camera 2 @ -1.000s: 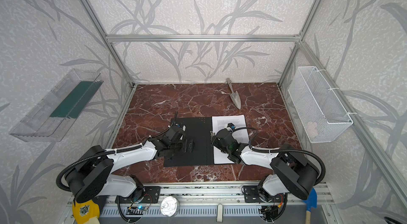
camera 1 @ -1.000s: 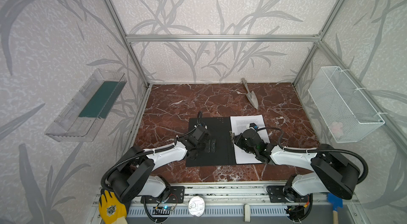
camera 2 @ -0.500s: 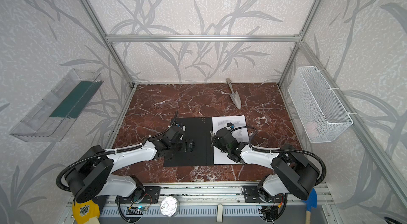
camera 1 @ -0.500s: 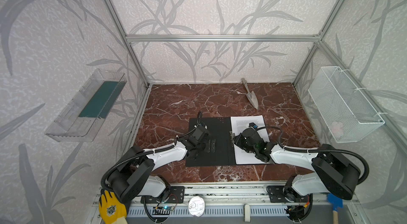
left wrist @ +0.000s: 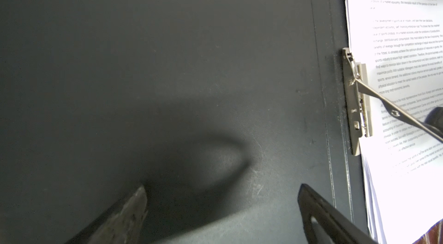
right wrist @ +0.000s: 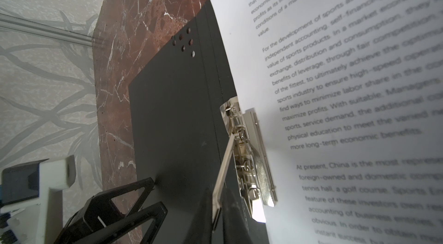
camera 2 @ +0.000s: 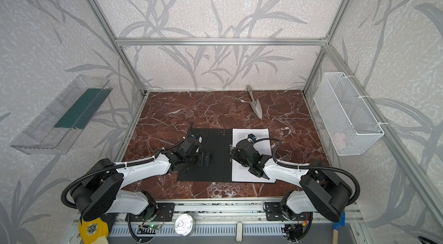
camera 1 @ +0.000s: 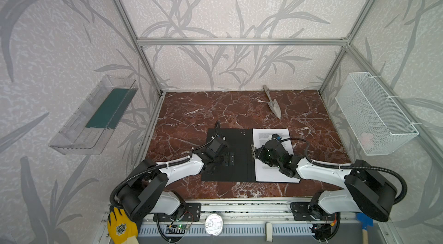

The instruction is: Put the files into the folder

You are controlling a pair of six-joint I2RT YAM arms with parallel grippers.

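Black folder (camera 1: 239, 139) lies open near the front edge of the tabletop (camera 1: 203, 108), files (camera 1: 266, 174) already on its right half at the clip (right wrist: 256, 158); right gripper (right wrist: 217, 204) pinches the raised clip lever (right wrist: 224, 158), left gripper (left wrist: 223, 190) gapes over the cover (left wrist: 167, 63), so clamping and closing look left.

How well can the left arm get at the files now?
Probably yes, at the far half: left end effector open over the folder beside the files; right end effector, shut on the clip lever, crowds the near half.
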